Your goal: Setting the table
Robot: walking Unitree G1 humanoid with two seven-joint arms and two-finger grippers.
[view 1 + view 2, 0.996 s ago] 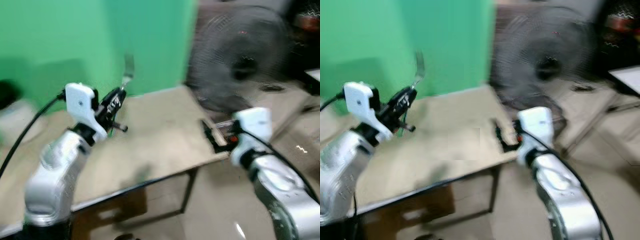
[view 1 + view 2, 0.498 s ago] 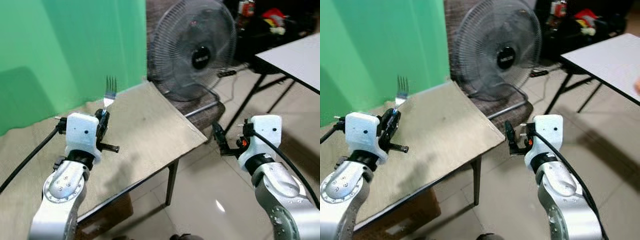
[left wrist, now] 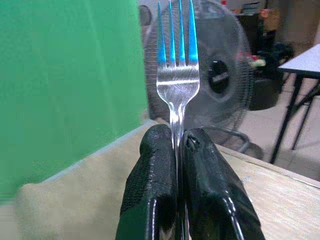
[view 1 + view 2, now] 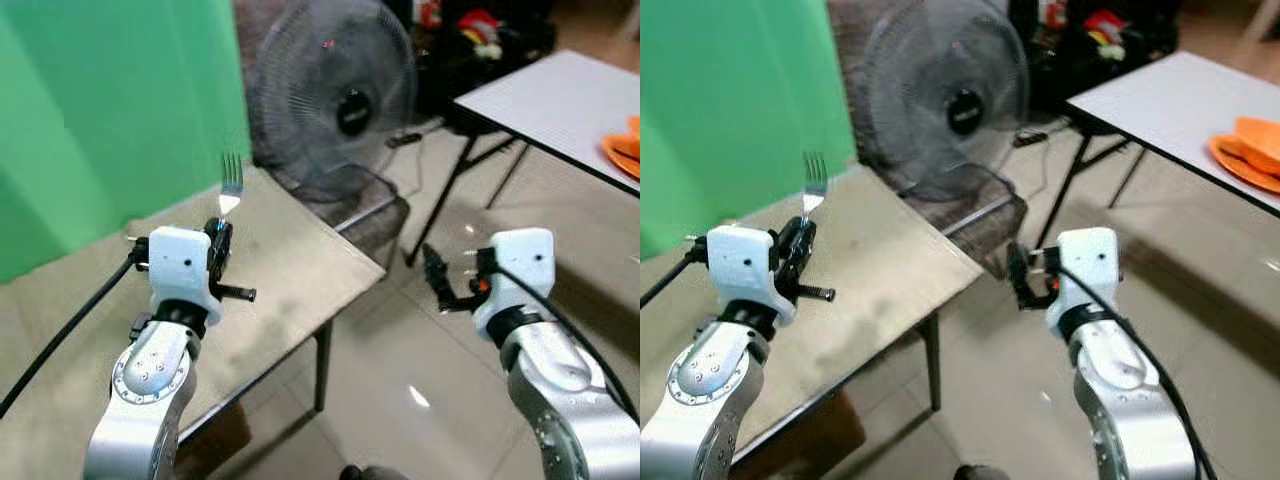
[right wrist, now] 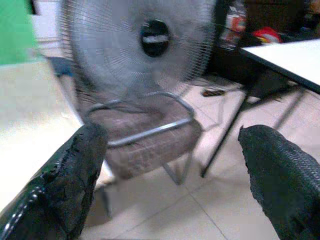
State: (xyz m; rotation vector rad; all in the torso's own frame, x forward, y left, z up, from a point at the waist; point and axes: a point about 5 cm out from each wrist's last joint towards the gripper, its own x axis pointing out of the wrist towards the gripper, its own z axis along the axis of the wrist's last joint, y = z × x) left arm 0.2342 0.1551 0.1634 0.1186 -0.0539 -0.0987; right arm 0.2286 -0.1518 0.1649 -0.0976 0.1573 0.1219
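Note:
My left gripper (image 4: 221,240) is shut on a silver fork (image 4: 231,186), held upright with its tines up above the beige table (image 4: 300,270). The left wrist view has the fork (image 3: 178,75) pinched between the two black fingers (image 3: 152,190). My right gripper (image 4: 437,278) is open and holds nothing; it hangs past the table's right edge, over the tiled floor. In the right wrist view its fingers (image 5: 75,170) stand wide apart. A white table (image 4: 1160,100) stands at the far right with orange plates (image 4: 1250,150) on it.
A large standing fan (image 4: 335,100) sits on a grey chair (image 4: 350,200) just behind the beige table's corner. A green wall (image 4: 100,110) rises behind the table. Dark clutter (image 4: 470,40) lies at the back. Tiled floor (image 4: 400,380) opens between the two tables.
The camera has swung right: the fan and beige table shifted left, and the white table with orange plates came into view. The left gripper still holds the fork upright.

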